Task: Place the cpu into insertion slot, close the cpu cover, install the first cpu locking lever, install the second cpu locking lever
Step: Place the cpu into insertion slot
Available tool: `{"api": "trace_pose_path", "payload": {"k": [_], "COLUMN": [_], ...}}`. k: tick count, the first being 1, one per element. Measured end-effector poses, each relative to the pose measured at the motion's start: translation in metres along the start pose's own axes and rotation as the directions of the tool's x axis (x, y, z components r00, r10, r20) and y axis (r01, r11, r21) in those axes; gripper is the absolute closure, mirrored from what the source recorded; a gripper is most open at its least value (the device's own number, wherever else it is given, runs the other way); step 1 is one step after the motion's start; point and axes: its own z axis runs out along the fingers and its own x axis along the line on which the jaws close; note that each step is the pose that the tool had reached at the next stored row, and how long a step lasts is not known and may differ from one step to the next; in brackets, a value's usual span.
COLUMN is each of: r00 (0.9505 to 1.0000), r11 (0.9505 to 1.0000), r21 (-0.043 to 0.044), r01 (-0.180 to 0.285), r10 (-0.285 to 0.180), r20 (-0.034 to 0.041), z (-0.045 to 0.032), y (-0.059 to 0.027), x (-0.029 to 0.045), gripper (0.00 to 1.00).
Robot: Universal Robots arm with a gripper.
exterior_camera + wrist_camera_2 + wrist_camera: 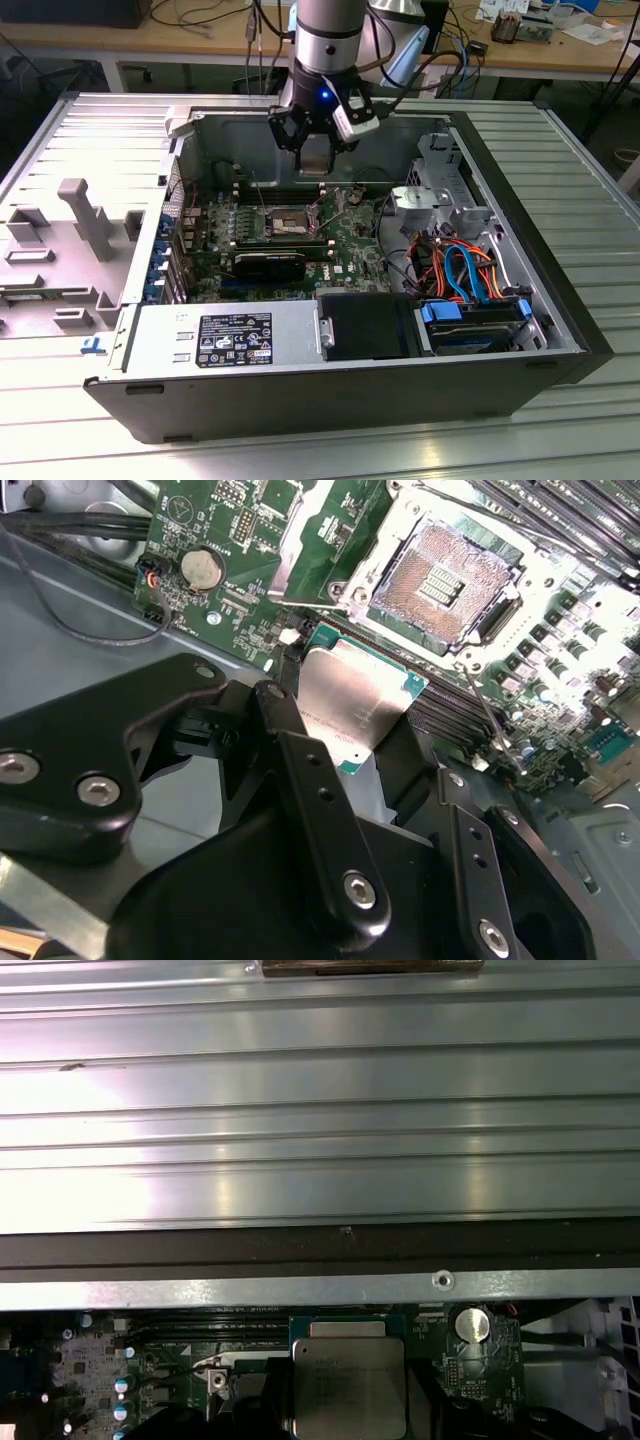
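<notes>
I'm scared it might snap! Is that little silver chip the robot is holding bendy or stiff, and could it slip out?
Probably stiff: the cpu looks like a flat metal plate, unbent in the hand's grip. Likely light, being thin and no bigger than the insertion slot. Its smooth, shiny top might be slippery.

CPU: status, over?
End effector shut on cpu, above the board. Slot bare, pins exposed. Nothing seen lying over the slot.

Print on cpu [348, 1385], power supply label [236, 341]: unreadable.
</notes>
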Motion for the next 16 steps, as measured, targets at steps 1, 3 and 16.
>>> {"api": "trace_pose_path", "payload": {"k": [1, 3, 16], "r00": [1.0000, 1.0000, 1.0000], "r11": [1.0000, 1.0000, 1.0000], "r21": [0.0001, 0.0001, 0.0001], "r01": [0.000, 0.000, 0.000], "r10": [0.000, 0.000, 0.000], "r20": [0.0000, 0.0000, 0.0000], "z": [-0.0001, -0.0001, 0.0022], "y": [-0.0009, -0.0017, -0.0062], "x": [0.0004, 0.0008, 0.0042], "gripper": [0.46, 0.46, 0.46]}}
